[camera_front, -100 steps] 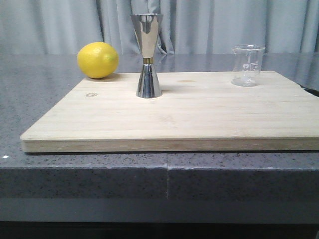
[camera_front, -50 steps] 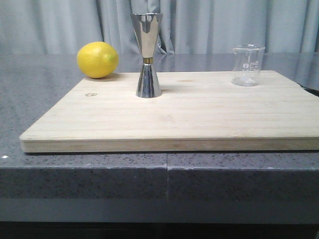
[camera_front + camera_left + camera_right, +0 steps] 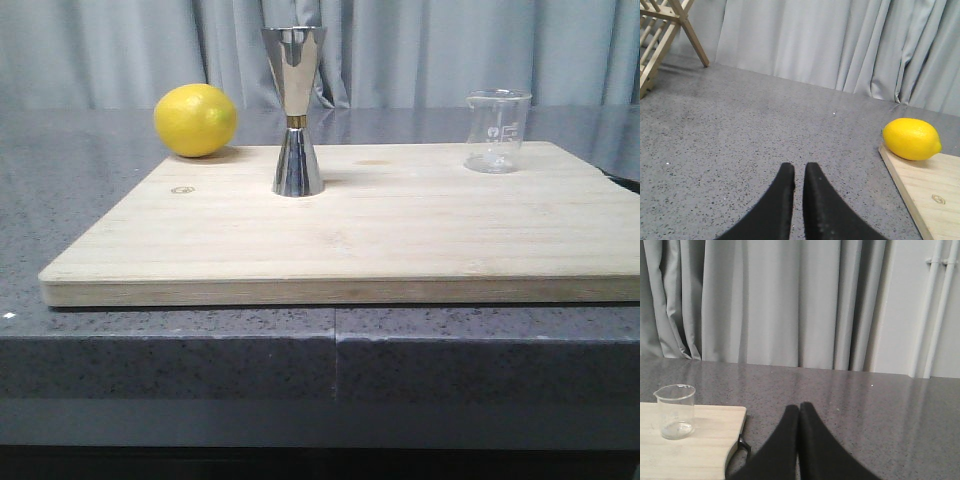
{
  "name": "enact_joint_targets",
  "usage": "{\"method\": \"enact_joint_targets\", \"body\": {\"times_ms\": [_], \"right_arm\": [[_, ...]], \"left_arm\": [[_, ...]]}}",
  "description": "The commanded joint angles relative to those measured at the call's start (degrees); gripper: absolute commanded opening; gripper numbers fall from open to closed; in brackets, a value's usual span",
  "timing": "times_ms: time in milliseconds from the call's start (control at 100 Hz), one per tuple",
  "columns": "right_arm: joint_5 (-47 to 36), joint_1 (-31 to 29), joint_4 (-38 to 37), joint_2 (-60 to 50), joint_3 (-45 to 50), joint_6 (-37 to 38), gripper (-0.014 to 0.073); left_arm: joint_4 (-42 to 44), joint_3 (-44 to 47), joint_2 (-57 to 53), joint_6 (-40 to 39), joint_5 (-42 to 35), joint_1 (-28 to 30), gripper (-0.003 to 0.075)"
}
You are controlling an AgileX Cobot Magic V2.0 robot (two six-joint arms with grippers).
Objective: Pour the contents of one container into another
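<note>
The small clear glass beaker [image 3: 497,131] stands upright at the back right of the wooden cutting board [image 3: 360,230]; the right wrist view also shows this beaker [image 3: 676,411] near the board's corner. The tall steel jigger [image 3: 296,110] with a gold waist band stands upright at the board's back middle. Neither gripper shows in the front view. My left gripper [image 3: 799,170] hovers over bare grey counter off the board's left side, fingers nearly together and holding nothing. My right gripper [image 3: 799,407] is over the counter off the board's right side, fingers pressed together and holding nothing.
A yellow lemon [image 3: 196,120] rests at the board's back left corner, and the same lemon [image 3: 912,138] shows in the left wrist view. A wooden rack [image 3: 660,35] stands far out on the left. A dark handle loop [image 3: 742,447] hangs at the board's right edge. Grey curtains hang behind.
</note>
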Motion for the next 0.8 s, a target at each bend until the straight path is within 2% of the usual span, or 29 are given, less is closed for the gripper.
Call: {"method": "enact_joint_targets", "body": {"times_ms": [0, 790], "right_arm": [[-4.3, 0.1, 0.2, 0.3, -1.4, 0.1, -0.0065], [-2.4, 0.1, 0.2, 0.3, -1.4, 0.1, -0.0065]], "left_arm": [[-0.2, -1.6, 0.5, 0.1, -3.9, -0.6, -0.0020], [-0.3, -1.6, 0.5, 0.1, -4.0, -0.6, -0.0021]]}}
